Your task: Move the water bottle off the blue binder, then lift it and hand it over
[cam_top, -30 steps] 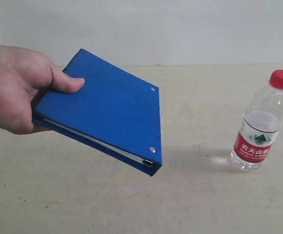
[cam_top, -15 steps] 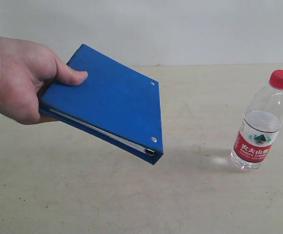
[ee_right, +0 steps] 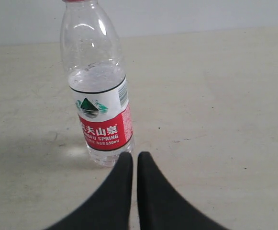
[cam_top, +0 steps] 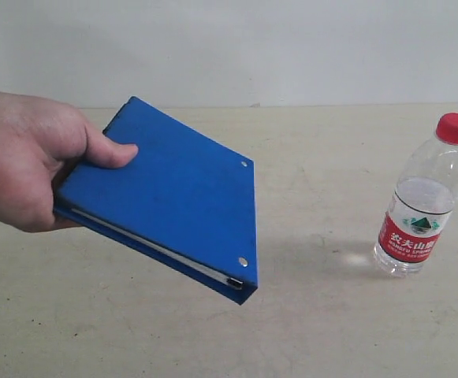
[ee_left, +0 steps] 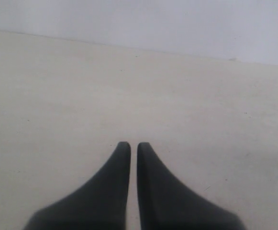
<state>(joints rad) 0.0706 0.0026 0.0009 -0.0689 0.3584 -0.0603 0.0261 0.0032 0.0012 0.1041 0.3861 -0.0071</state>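
Observation:
The water bottle [cam_top: 422, 197] stands upright on the beige table at the right, red cap on top; it also shows in the right wrist view [ee_right: 98, 91]. The blue binder [cam_top: 169, 197] is held in the air at the left by a person's hand [cam_top: 24, 157], tilted with its riveted spine end lowest. My right gripper [ee_right: 135, 155] is shut and empty, its tips well above the table. My left gripper [ee_left: 133, 145] is shut over bare table with nothing between its fingers. Neither gripper appears in the exterior view.
The beige table [cam_top: 323, 323] meets a pale wall [cam_top: 292, 47] at the back. The binder throws a faint shadow on the table beneath its low corner. Nothing else stands on the table.
The hand has lowered the binder a little and tipped its spine corner further down and towards the camera. The bottle has not moved.

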